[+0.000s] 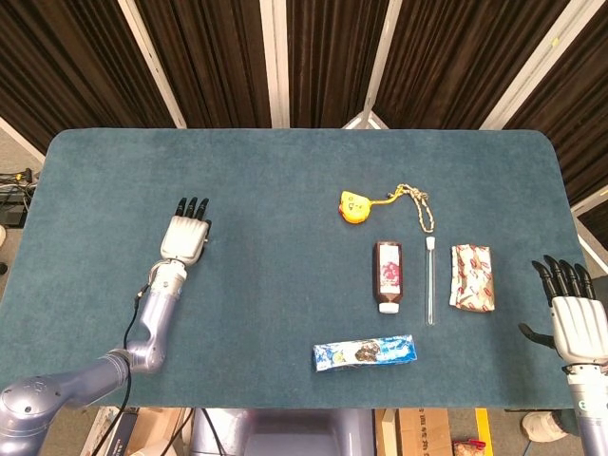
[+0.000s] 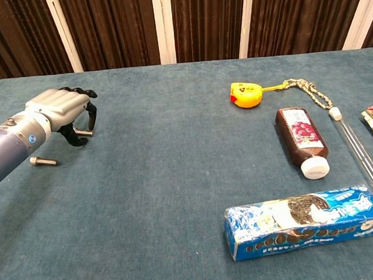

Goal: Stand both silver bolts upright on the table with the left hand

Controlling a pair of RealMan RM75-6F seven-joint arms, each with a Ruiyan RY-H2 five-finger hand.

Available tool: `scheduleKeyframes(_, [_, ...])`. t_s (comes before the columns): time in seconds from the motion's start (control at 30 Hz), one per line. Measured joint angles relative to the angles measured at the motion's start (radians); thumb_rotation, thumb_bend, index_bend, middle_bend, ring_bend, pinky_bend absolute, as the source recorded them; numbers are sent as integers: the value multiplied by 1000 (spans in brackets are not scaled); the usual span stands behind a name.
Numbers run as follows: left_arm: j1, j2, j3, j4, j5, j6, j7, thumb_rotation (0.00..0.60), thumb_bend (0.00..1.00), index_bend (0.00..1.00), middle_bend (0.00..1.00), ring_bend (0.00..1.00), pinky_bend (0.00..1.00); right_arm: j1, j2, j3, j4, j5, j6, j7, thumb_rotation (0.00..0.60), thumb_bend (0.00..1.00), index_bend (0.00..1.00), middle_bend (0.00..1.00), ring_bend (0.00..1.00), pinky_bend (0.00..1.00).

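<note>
Fingers [image 2: 82, 115] of the left hand [image 2: 59, 110] curl down over one lying silver bolt [image 2: 83, 132]; whether they grip it is unclear. Right hand [image 1: 576, 318] hovers above table height, fingers spread.

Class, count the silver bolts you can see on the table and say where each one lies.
2. One bolt lies flat left of the left hand; the other bolt lies under its fingers, mostly hidden.
</note>
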Motion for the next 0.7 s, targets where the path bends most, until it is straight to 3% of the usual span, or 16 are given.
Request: scheduleKeyframes(0.7, [0, -30, -7, 52, -1, 2, 41, 600, 467, 534, 57, 0, 0, 0, -2, 0, 0, 3, -5, 2, 600, 114, 130, 91, 47, 0])
